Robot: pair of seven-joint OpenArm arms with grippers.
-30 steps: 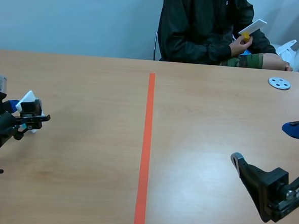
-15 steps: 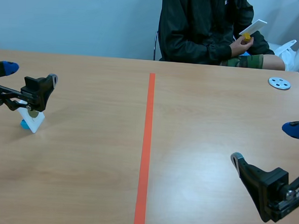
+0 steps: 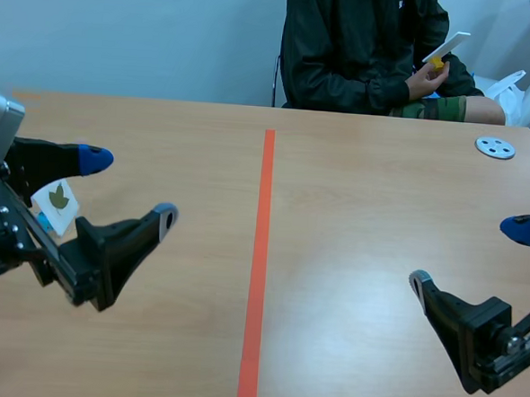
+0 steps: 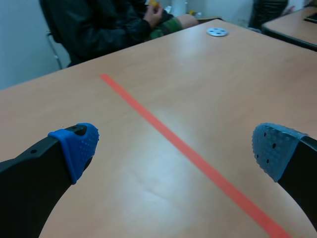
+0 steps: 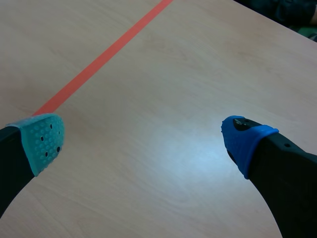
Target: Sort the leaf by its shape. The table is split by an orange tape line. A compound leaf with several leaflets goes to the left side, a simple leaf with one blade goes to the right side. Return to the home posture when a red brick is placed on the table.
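1. Wooden table (image 3: pixel 363 213): pale grain, running away from me toward a plain wall. It bears every item below.
2. Orange tape line (image 3: pixel 260 252): runs straight down the middle of the table. It is the sorting border, with compound leaves to its left and simple leaves to its right.
3. Leaf card (image 3: pixel 57 206): small white card printed with a green leaf, standing propped on the left side, well apart from the line. The print is too small to count leaflets, but it looks several-parted, which would make this its proper side.
4. Left gripper (image 3: pixel 130 188): mine, raised over the left half, fingers spread wide and holding nothing. In the scene view the card shows in the gap back near my wrist. My wrist view shows only bare wood and tape ahead, so I judge the card to be free of me.
5. Right gripper (image 3: pixel 471 255): mine, low at the near right, fingers wide apart and empty. I judge it idle, since the leaf is not on its side.
6. Person (image 3: pixel 364 52): seated across the table in a dark jacket, holding a white card (image 3: pixel 447 46), presumably another specimen.
7. Grey disc (image 3: pixel 495 147): far right, near the person, and seemingly no part of the sort.
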